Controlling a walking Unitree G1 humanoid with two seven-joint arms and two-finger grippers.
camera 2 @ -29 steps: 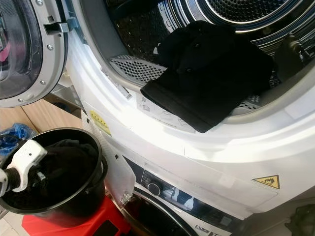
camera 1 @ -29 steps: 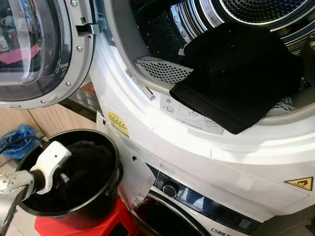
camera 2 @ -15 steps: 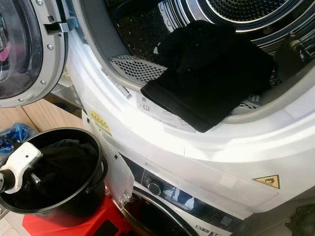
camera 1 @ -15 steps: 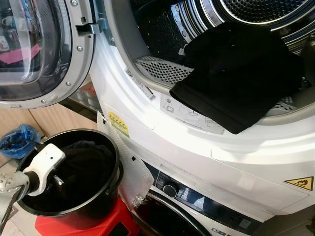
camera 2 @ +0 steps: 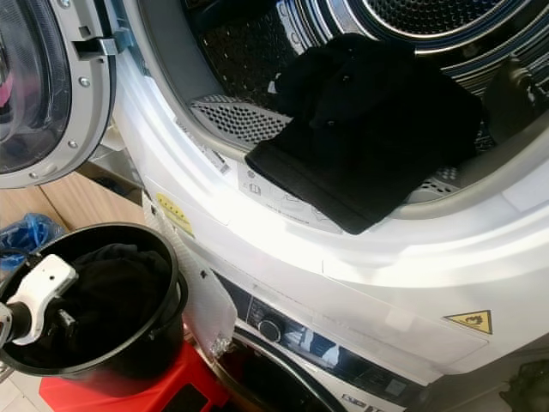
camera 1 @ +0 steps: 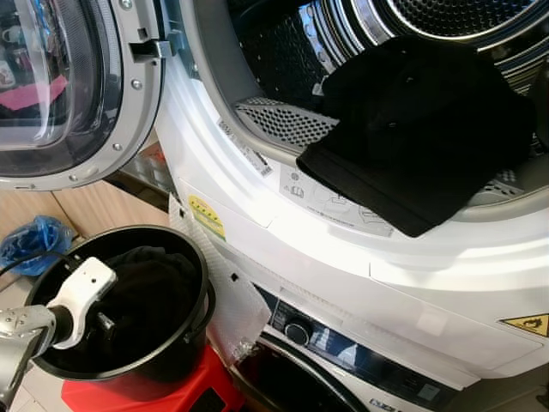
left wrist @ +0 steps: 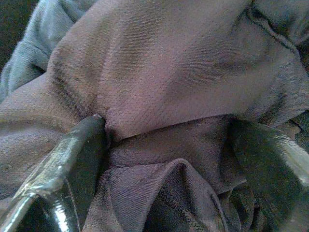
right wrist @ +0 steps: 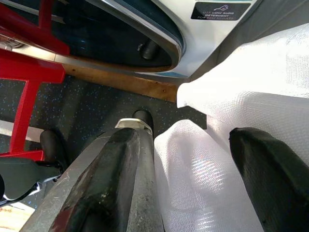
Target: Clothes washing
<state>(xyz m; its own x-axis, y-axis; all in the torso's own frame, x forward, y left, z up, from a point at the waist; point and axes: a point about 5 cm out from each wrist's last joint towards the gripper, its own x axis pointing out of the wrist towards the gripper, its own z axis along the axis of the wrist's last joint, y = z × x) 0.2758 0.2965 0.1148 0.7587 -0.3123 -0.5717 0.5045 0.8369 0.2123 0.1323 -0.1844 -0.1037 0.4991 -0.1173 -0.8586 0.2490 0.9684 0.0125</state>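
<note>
Our left gripper [left wrist: 166,145] reaches into the black bucket [camera 1: 184,343], fingers spread wide and pressed into dark, finely woven clothes [left wrist: 169,72], crumpled in folds, nothing pinched. A black garment [camera 1: 420,129] drapes over the open drum's rim [camera 1: 283,184]. Our right gripper [right wrist: 188,193] hangs open.

Black garment [camera 1: 420,129] draped over the open drum's lip [camera 1: 343,215]; dark clothes [camera 1: 150,296] heaped in the black bucket [camera 1: 202,292] below.
</note>
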